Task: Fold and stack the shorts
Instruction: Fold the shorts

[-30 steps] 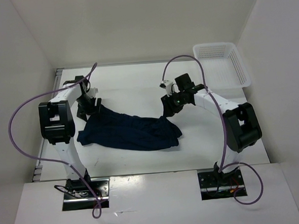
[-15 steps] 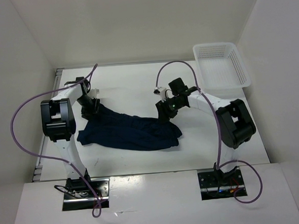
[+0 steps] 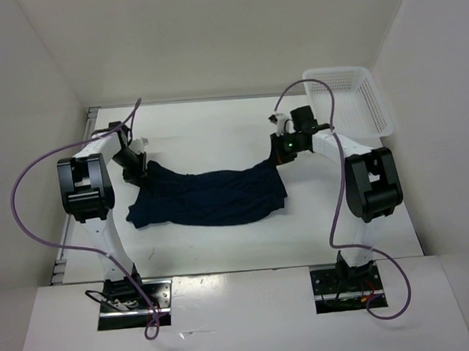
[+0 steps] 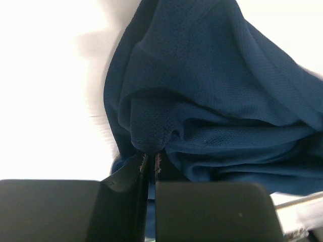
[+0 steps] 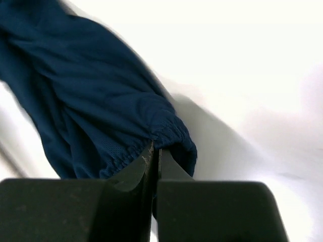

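The dark navy shorts [image 3: 208, 197] lie spread across the middle of the white table, stretched between my two grippers. My left gripper [image 3: 134, 170] is shut on the cloth at the shorts' far left corner; in the left wrist view the jaws [image 4: 150, 157] pinch a fold of the shorts [image 4: 217, 96]. My right gripper [image 3: 276, 157] is shut on the far right corner, which is lifted a little. In the right wrist view the gripper [image 5: 156, 149] clamps the gathered elastic waistband of the shorts [image 5: 86, 106].
A white mesh basket [image 3: 348, 101] stands at the back right corner of the table [image 3: 216, 129]. White walls close in the table on the left, back and right. Purple cables loop from both arms.
Both grippers have shut on the shorts' far corners. The right gripper has moved back and to the right, the left slightly back, pulling the cloth wider and flatter.
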Available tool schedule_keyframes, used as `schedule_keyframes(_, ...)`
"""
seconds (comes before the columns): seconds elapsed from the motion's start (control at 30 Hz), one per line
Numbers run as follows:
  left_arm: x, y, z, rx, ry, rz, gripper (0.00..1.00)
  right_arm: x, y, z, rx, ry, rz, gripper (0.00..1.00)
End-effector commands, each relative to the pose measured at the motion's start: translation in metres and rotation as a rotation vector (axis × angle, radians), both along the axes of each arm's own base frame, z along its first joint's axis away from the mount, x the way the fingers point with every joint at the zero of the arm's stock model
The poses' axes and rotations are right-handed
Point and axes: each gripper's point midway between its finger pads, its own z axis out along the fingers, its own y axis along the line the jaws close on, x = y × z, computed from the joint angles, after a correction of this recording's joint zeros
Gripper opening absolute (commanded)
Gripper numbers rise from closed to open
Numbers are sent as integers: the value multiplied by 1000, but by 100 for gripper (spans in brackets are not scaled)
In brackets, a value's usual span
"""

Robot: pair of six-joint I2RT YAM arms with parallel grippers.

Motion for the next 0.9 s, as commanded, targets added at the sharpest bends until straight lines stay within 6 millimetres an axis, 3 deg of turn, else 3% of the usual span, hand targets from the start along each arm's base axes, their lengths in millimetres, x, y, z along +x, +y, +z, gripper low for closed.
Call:
schedule_keyframes(0.0, 22, 31, 21, 40, -120, 60, 0, 38, -30, 13, -7, -86, -88, 0)
schedule_keyframes(0.27, 24, 37, 21, 73, -129, 64, 0, 47, -42, 4, -5, -84, -109, 1)
schedule_keyframes(0.33, 30, 36, 24, 62, -137, 63, 20, 48, -41, 1, -1, -78, -116, 42)
schedule_keyframes(0.37, 27, 34, 24, 51, -126, 61, 37, 51, -41, 5, 1, -88, -117, 58)
schedule_keyframes(0.43, 31, 32, 28, 41, -140, 60, 64, 59, -39, 15, 11, -110, -124, 68)
schedule_keyframes(0.57, 35, 37, 64, 56, -227, 70, 79, 83, -49, 52, -37, -228, -171, 76)
schedule_keyframes(0.6, 39, 37, 86, 66, -286, 70, 84, 85, -58, 52, -84, -242, -198, 82)
schedule_keyframes(0.67, 38, 42, 108, 101, -343, 77, 87, 89, -67, 70, -120, -288, -237, 91)
schedule_keyframes(0.73, 15, 45, 122, 145, -336, 88, 92, 84, -81, 71, -190, -291, -275, 91)
schedule_keyframes(0.77, 3, 45, 127, 157, -326, 90, 92, 72, -86, 63, -216, -254, -269, 91)
schedule_keyframes(0.87, -54, 33, 99, 120, -119, 80, 88, 40, -88, 62, -232, -183, -233, 83)
